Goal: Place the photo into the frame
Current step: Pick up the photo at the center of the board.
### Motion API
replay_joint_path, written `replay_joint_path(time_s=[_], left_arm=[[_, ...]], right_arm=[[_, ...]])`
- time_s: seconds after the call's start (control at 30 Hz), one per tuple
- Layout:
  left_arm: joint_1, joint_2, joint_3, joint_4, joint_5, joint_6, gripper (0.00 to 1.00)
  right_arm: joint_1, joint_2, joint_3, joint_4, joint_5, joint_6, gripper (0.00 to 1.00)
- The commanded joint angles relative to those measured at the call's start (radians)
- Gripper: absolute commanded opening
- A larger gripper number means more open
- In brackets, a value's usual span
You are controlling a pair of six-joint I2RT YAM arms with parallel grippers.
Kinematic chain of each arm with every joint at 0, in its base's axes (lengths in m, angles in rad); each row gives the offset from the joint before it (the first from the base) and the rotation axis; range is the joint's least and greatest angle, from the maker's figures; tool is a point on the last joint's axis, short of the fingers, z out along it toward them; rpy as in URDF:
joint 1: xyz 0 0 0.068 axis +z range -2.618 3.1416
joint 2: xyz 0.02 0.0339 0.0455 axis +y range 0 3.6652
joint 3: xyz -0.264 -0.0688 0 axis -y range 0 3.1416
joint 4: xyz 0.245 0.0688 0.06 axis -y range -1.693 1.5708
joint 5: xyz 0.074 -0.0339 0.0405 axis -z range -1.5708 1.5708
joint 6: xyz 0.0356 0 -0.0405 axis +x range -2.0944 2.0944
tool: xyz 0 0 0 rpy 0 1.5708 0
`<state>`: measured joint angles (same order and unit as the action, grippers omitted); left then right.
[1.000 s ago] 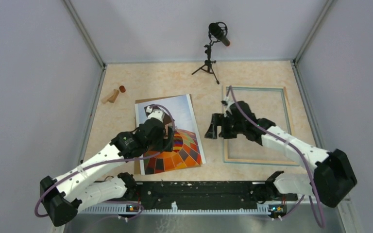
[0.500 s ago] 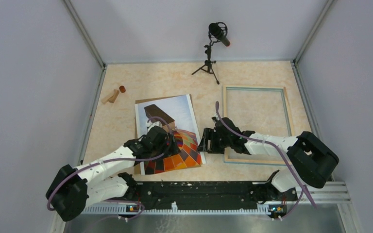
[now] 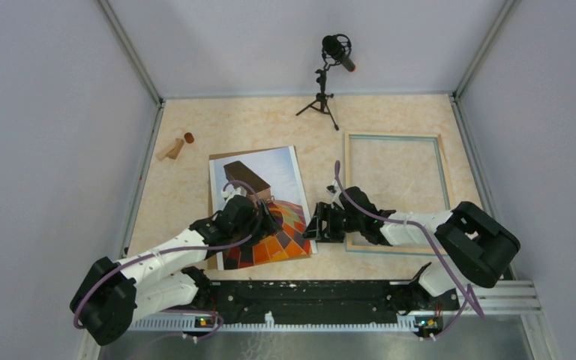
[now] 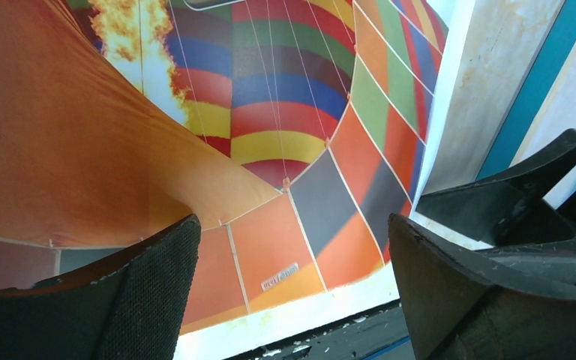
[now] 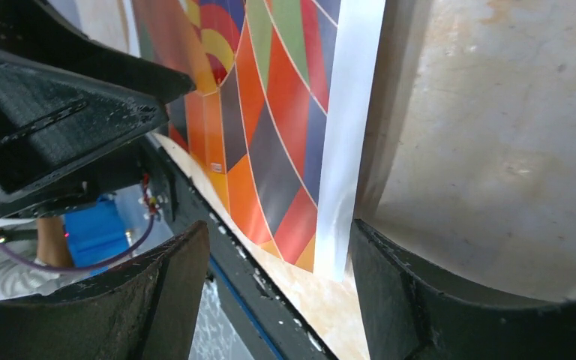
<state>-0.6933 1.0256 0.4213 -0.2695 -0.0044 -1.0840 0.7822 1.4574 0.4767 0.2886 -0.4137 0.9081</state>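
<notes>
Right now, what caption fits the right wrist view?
Open right claw brackets a white-edged corner of the photo on the table.

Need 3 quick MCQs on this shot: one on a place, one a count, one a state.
1. In the top view, where does the photo lie relative to the frame?
A) inside it
B) to its left
C) behind it, by the microphone

2. How many small wooden pieces lie at the far left, apart from the photo?
A) none
B) four
C) two

3. The frame is:
A) lying flat with no print in it
B) holding the print
C) leaning upright against the wall

Answers:
1 B, the print sits left of the frame, the two apart.
2 C, one tan stick and one dark red piece next to it.
3 A, all four edges lie flat and only the beige surface shows inside them.
</notes>
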Motion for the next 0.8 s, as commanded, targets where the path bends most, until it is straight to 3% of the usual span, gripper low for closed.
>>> replay_joint_path(time_s=[0.0,0.33,0.77], left_arm=[[0.003,0.025,-0.044,-0.034,-0.007,-0.006,0.98],[0.003,0.026,-0.043,-0.042,-0.009,0.012,0.98],[0.002,0.014,-0.057,-0.046,-0.013,0.022,0.98]], right_arm=[[-0.003,0.019,-0.022,0.227,-0.11,0.074,0.68],[-0.004,-0.078,-0.022,0.24,-0.116,0.125,0.68],[-0.076,0.034,0.029,0.311,-0.202,0.048,0.8]])
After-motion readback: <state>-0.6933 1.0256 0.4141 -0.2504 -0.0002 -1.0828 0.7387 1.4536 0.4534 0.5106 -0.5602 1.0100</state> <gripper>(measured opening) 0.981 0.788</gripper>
